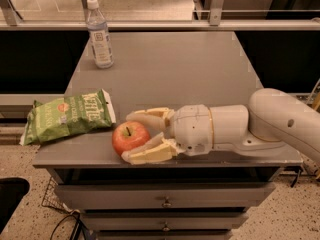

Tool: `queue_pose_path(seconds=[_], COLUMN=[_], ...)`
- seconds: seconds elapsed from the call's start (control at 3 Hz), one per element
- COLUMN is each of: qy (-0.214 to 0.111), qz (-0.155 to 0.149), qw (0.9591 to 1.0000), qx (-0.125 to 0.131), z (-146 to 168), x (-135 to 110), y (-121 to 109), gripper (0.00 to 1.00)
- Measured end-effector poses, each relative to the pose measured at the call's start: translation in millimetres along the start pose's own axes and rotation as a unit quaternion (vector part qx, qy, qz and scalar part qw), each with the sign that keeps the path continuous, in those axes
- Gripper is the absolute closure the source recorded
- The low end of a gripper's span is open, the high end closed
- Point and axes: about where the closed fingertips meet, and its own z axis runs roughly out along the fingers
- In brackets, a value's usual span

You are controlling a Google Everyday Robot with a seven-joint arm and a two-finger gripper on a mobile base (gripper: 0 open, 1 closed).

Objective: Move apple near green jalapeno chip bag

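At the front left of the grey tabletop, we see the cream-coloured two-finger gripper (129, 137) reaching in from the right. Its jaws are set around the round red-orange apple with a short dark stem (131, 139), one finger behind the fruit and one in front. Both look pressed to the glossy skin, so we read this as a hold on the apple. We cannot tell whether the apple sits on the surface or hangs just above it.

Just to the left, apart from the apple by a narrow strip of table, lies the crinkly light-green chip bag with white lettering (67, 116). It lies flat, its white end edge turned toward the fruit. Behind the gripper, the rounded white arm (285, 119) runs off to the right. A clear plastic water bottle with a white cap (100, 34) stands upright at the far left corner of the grey table (190, 69), well apart from both.

We judge the carry to be essentially done, since the apple is already beside the bag. What seems left is to settle it, open the jaws, and back away without nudging the fruit off the front edge.
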Motion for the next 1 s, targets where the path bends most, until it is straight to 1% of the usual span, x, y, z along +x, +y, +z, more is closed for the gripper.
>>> queue_pose_path(seconds=[0.33, 0.67, 1.0], qy=[-0.008, -0.017, -0.018], qz=[-0.024, -0.041, -0.047], qw=[0.9995, 0.9987, 0.9985], qx=[-0.017, -0.025, -0.02], z=[19.0, 31.8, 30.9], x=[-5.1, -5.3, 0.7], y=[-16.0, -35.9, -54.8], gripper=[1.0, 1.0, 1.0])
